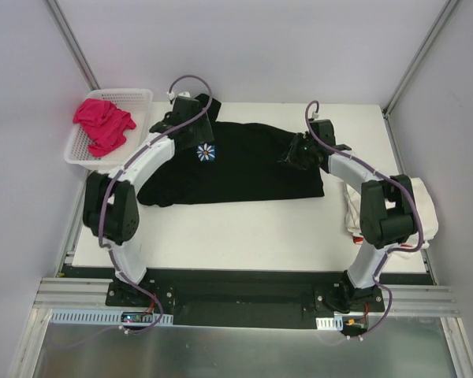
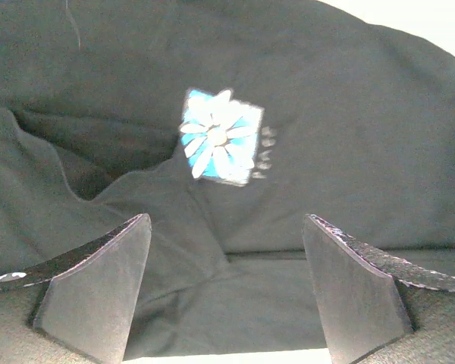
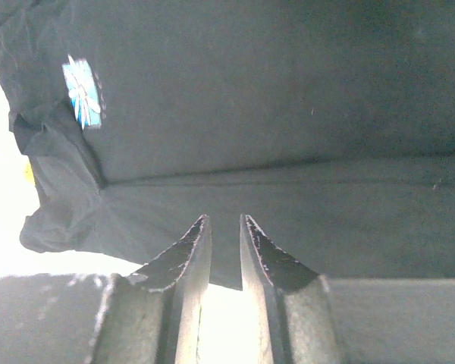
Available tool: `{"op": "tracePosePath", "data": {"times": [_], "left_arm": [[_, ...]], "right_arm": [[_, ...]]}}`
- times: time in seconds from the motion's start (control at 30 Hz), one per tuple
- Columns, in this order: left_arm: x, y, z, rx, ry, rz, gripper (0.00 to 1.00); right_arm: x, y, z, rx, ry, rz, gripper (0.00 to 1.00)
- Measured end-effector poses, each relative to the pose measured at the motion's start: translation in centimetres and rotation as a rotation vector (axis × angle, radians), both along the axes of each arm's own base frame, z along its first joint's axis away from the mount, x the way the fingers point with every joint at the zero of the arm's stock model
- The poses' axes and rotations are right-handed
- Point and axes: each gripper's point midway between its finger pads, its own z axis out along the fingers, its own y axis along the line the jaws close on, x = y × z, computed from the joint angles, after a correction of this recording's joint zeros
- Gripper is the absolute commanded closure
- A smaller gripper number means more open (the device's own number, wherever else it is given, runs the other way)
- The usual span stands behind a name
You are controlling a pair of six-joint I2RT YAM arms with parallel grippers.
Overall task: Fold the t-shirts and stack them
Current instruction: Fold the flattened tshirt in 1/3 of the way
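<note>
Presently, item one: black t-shirt [image 1: 244,169], soft cloth, lying sideways and mostly flat on the table [image 1: 244,232] between the two grippers. A white daisy on a blue patch [image 2: 216,136] faces up. One long layer is turned over along a straight crease, and loose wrinkles gather at the sleeve end. Judged part-folded, not yet compact.

Left gripper [image 2: 227,292]: jaws wide apart and holding nothing, well above the cloth, with the daisy straight ahead of it.

Right gripper [image 3: 225,258]: jaws drawn nearly together at the opposite end, the slit empty and the hem lying below it.

Item two: pink t-shirt [image 1: 102,122], crumpled and unfolded, in the white mesh basket [image 1: 138,94] off to the left gripper's outer side.

Item three: cream t-shirts [image 1: 426,209], heaped behind the right gripper beside its arm. Whether they are folded cannot be told.

Outstanding, by judgement: finish the black tee, fold the pink one, then stack.
</note>
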Motion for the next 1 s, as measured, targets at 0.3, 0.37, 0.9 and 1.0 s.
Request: {"op": "tracePosePath", "data": {"times": [0.3, 0.37, 0.9, 1.0], "left_arm": [[-1.7, -1.2, 9.1, -0.087, -0.287, -0.052, 0.22], [-1.4, -1.8, 7.4, -0.102, -0.262, -0.069, 0.22], [-12.9, -5.3, -5.8, -0.166, 0.047, -0.174, 0.22], [-12.2, -5.4, -5.5, -0.178, 0.022, -0.173, 0.22]], "right_arm": [[5.9, -3.6, -1.6, -0.013, 0.009, -0.065, 0.70], [7.3, -4.8, -1.5, -0.019, -0.004, -0.083, 0.70], [0.1, 1.2, -3.6, 0.012, 0.051, 0.062, 0.73], [0.9, 3.9, -2.7, 0.037, 0.023, 0.116, 0.73]]}}
